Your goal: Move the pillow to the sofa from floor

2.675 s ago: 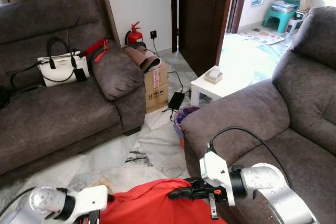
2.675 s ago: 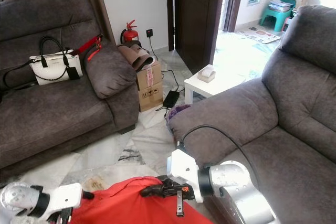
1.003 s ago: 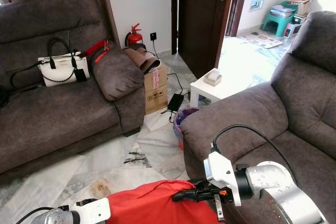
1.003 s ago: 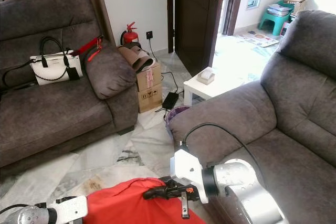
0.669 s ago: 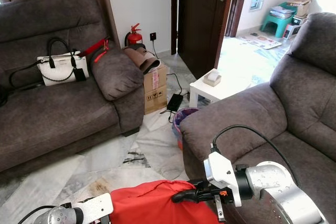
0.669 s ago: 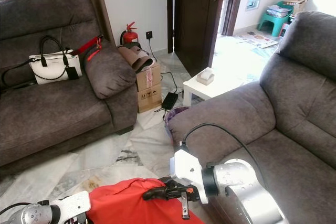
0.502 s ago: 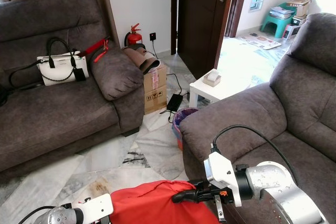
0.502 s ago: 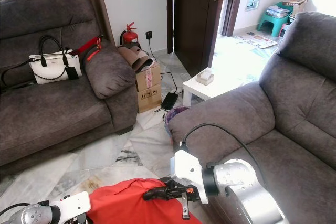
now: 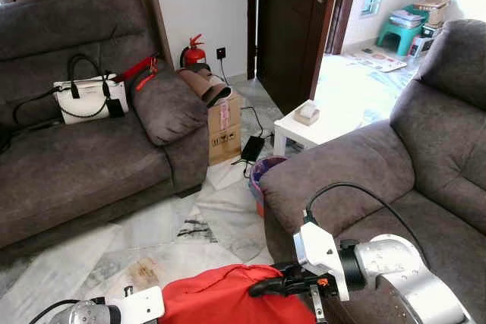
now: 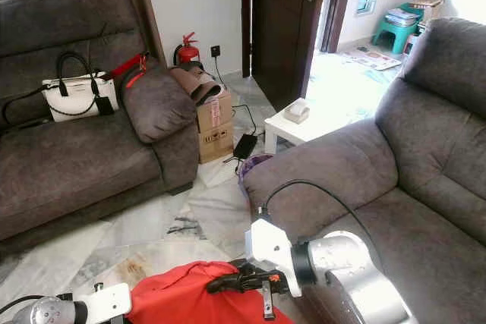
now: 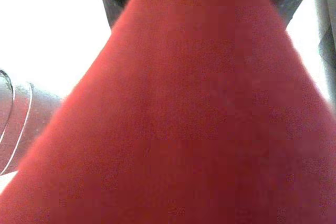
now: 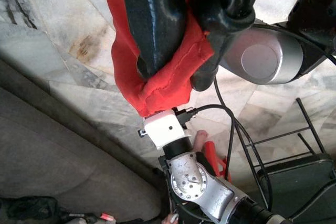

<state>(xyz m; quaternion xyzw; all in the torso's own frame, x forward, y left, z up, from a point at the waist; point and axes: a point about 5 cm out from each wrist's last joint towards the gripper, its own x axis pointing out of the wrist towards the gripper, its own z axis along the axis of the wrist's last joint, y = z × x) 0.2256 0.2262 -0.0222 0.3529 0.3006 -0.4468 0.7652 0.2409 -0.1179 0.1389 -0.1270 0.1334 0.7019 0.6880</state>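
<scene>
1. The pillow is plain bright red cloth, soft and bunched, with a rumpled top and a stitched hem along one edge; no print or pattern can be made out on it.
2. It hangs off the marble floor, held up between the two arms at the near edge of the head views, just beside the front of the grey sofa on the robot's right.
3. The right hand pinches the pillow's upper right edge: in the right wrist view its two black fingers are closed narrow on a fold of red cloth, the hem bulging out between the tips.
4. The left hand is at the pillow's left side, its white wrist housing touching the cloth. Whether its fingers are spread or closed cannot be told; the left wrist view has red fabric pressed right up to the lens.
5. A second grey sofa stands along the left wall, carrying a white handbag with black handles near its back.
6. Beyond its arm sit a cardboard box and a red fire extinguisher against the wall; a small white table stands near the open doorway.
</scene>
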